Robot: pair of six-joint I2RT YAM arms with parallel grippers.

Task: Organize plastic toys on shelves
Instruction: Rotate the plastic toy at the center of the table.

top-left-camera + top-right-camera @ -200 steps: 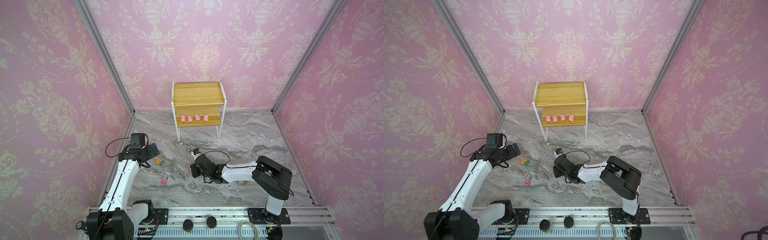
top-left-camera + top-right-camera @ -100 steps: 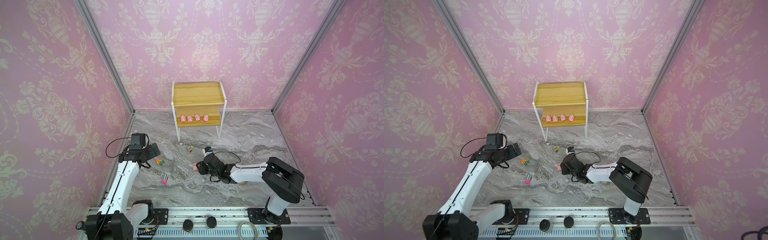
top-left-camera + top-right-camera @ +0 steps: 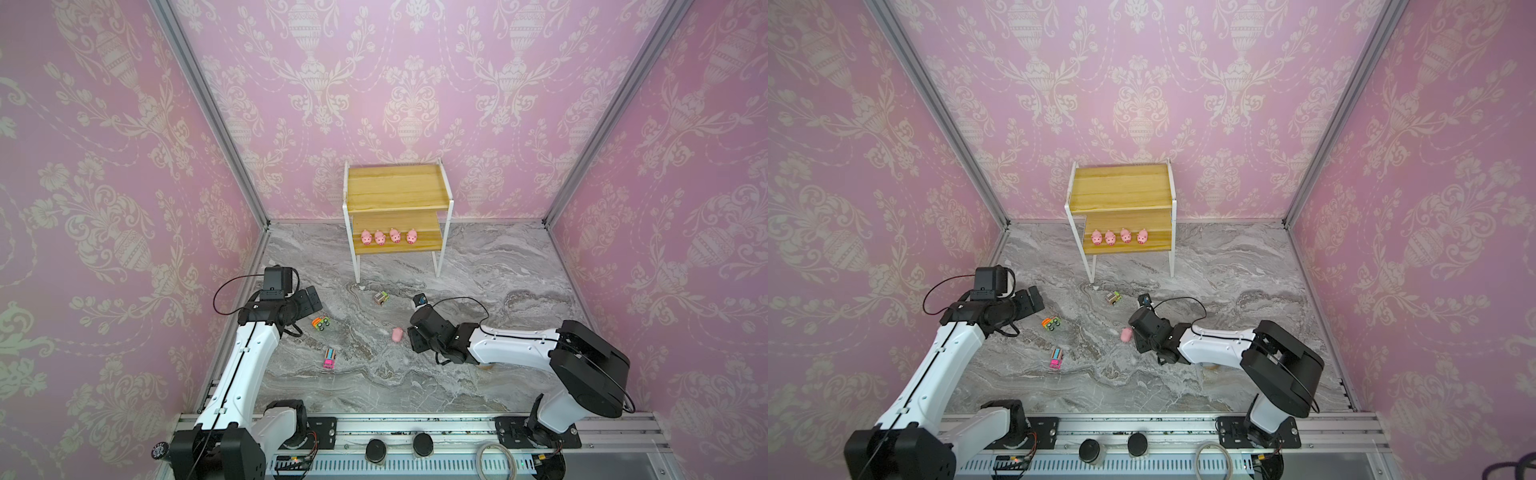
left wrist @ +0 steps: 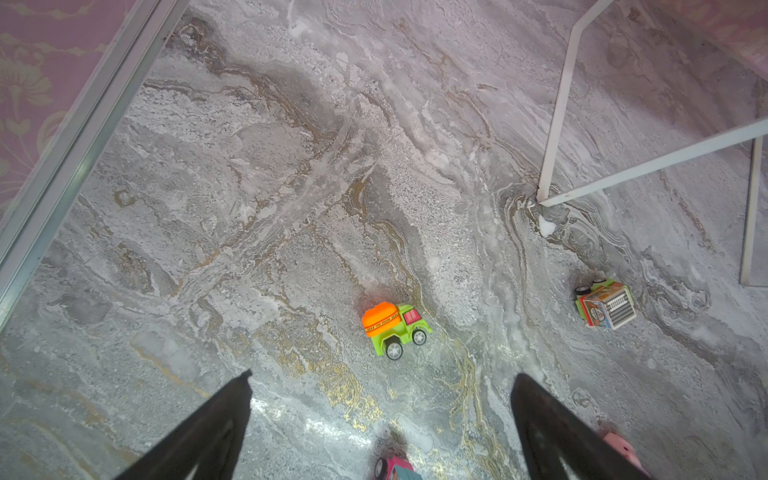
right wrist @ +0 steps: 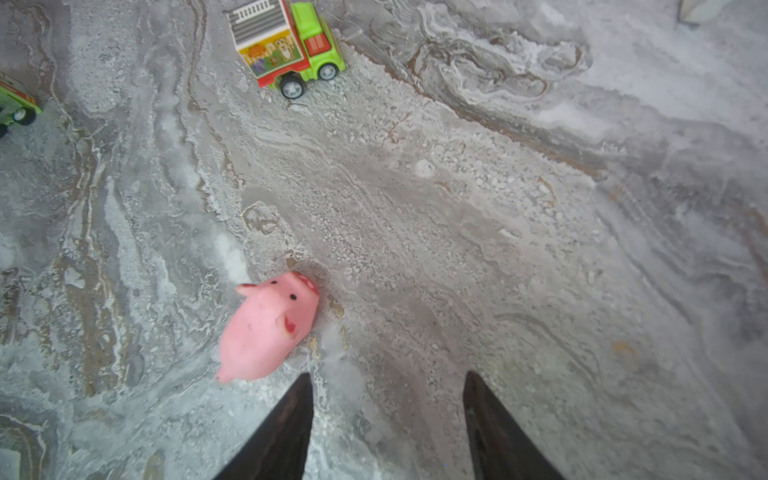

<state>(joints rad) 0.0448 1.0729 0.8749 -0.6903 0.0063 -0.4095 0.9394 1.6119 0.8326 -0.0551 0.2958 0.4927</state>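
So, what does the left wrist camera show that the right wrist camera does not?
Only the left wrist view: the pink wall and an edge of the pink-blue truck. Only the right wrist view: the face of the pig. Both: the marble table, the box truck, the orange-green truck (cut off in the right one) and, as a sliver in the left one, the pig.

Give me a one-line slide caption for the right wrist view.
Right gripper, jaws apart and empty, above the marble table; pink pig just outside them, box truck beyond.
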